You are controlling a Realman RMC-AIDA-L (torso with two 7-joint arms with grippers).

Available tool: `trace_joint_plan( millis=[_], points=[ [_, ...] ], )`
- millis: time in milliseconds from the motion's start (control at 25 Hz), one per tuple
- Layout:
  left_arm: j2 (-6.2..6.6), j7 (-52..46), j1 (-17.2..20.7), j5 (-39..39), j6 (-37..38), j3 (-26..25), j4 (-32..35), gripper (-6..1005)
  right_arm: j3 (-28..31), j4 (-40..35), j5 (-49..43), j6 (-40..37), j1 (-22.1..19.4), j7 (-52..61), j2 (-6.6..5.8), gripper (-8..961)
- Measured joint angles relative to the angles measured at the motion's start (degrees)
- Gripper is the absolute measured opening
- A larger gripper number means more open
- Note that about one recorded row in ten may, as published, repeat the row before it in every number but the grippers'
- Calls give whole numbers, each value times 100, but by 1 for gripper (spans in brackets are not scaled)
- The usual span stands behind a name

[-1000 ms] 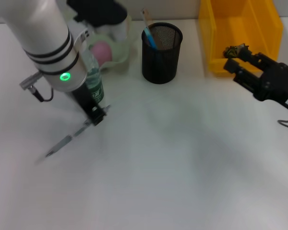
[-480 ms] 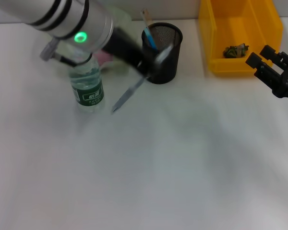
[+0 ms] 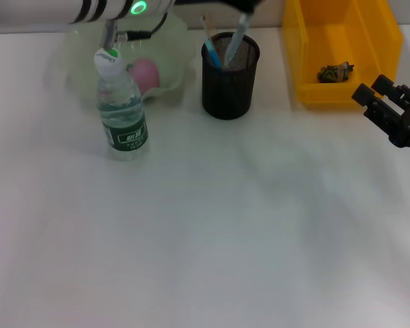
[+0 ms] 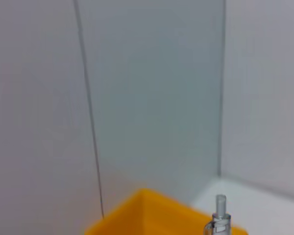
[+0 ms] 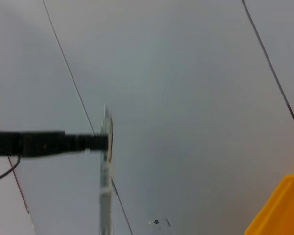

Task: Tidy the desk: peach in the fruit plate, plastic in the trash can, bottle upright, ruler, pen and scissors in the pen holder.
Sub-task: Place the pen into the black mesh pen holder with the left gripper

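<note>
My left gripper (image 3: 246,7) reaches across the top edge of the head view and is shut on a grey pen (image 3: 236,37). The pen hangs nearly upright with its lower end above the black mesh pen holder (image 3: 229,85). The pen also shows in the left wrist view (image 4: 218,218) and in the right wrist view (image 5: 106,161). A clear bottle (image 3: 123,109) with a green label stands upright. A pink peach (image 3: 145,74) lies in the pale fruit plate (image 3: 181,72). Crumpled plastic (image 3: 335,70) lies in the yellow bin (image 3: 307,61). My right gripper (image 3: 374,91) is open and empty, right of the bin.
A blue and tan item (image 3: 212,48) stands in the pen holder. The bottle stands just in front of the fruit plate. The yellow bin's corner shows in the left wrist view (image 4: 147,215).
My left arm has swung the pen from the table left of the bottle up and right to the pen holder. My right gripper has drawn back from the bin to the right.
</note>
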Motion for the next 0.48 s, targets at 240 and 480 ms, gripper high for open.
trace_joint_plan(
  millis=[240, 480],
  points=[
    [-3, 1288, 288, -1691, -1690, 596, -781, 257, 1, 114, 5, 0, -2, 11, 1, 581],
    [-17, 2057, 136, -2795, -2695, 1074, -1635, 263, -3, 170, 8, 0, 10, 11, 8, 581]
  ],
)
